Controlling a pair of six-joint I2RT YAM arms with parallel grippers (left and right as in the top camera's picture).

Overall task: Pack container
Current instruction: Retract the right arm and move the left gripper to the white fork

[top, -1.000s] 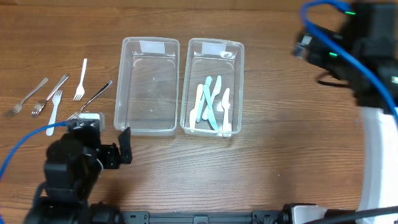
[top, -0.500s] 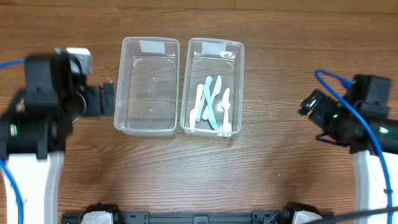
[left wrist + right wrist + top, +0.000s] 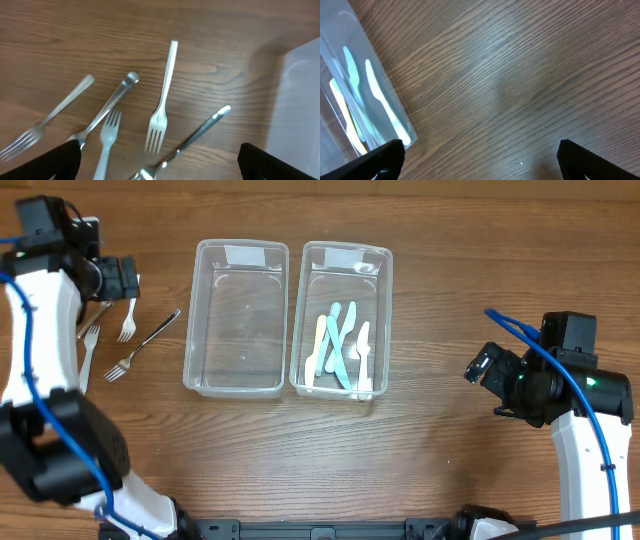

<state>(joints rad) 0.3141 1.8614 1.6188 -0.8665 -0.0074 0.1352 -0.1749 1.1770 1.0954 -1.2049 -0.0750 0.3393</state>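
Just beneath the left fingers (image 3: 55, 162), spread and empty, forks (image 3: 107, 107) lie on the bench (image 3: 225, 45) (left of the empty container (image 3: 190, 320)); the middle fork (image 3: 165, 85) runs near-far. Right fingers (image 3: 375, 160), also spread, sit well apart.

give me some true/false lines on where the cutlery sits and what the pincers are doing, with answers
1. The left container holds nothing. True.
2. The forks lie inside the right container. False: they lie on the table, left of both containers; the right container holds pastel plastic cutlery.
3. The left pincer is shut on a fork. False: it is open and empty, above the forks.
4. The right pincer is open and holds nothing. True.
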